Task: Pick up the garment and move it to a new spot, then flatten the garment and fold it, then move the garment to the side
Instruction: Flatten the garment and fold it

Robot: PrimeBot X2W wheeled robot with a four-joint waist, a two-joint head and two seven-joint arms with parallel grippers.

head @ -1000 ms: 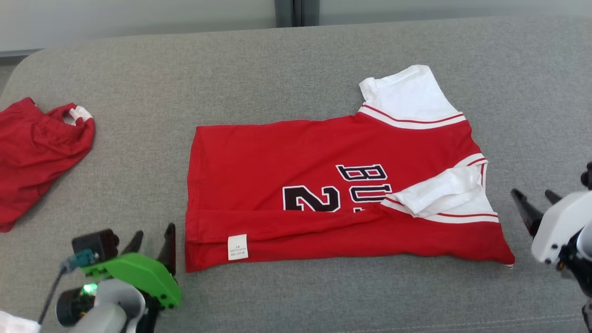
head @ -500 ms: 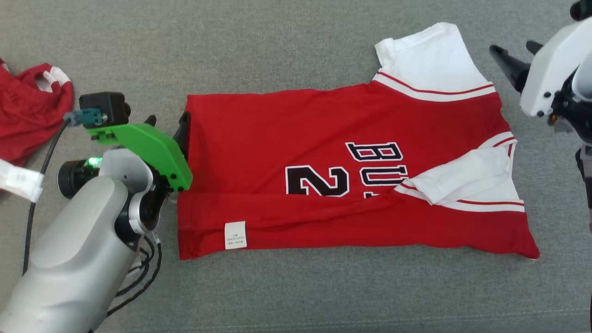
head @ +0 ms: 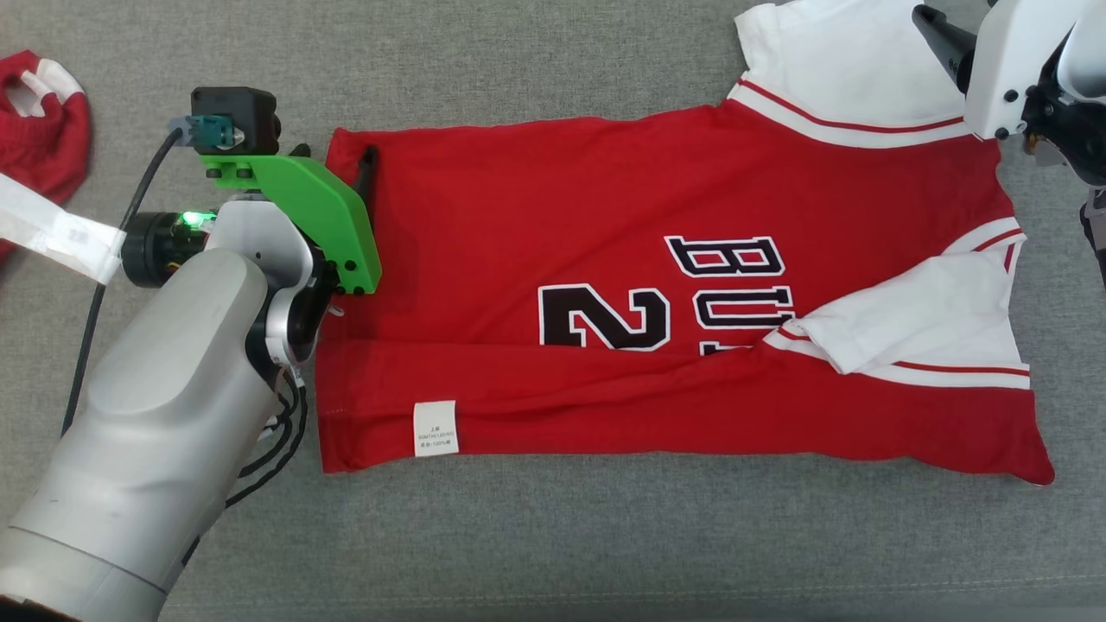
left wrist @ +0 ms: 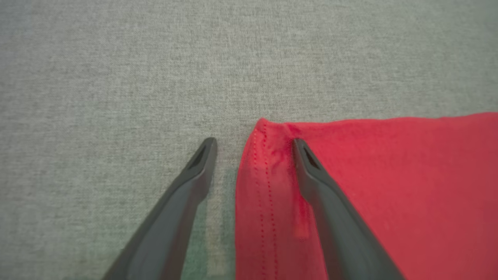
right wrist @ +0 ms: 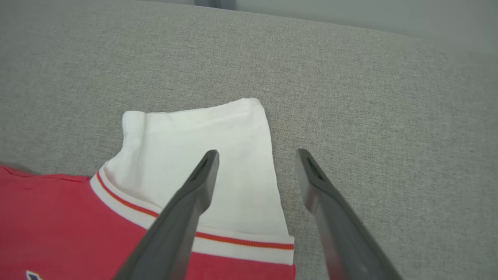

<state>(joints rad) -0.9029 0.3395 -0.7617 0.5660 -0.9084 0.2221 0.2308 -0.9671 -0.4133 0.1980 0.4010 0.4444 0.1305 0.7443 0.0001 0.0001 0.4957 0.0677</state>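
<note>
One red jersey (head: 605,259) lies flat on the bench (head: 553,553), near strip folded over. The left tool (left wrist: 253,142), wide open and empty, straddles its far hem corner; the right tool (right wrist: 257,153), equally spread and empty, straddles the far white sleeve (right wrist: 194,132) edge. Open bench surrounds it; another red garment (head: 43,112) lies well left

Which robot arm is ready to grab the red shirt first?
Probably left: the left tool, open, straddles the red shirt's hem corner down low. The right tool, open too, seems higher over the white sleeve.
</note>
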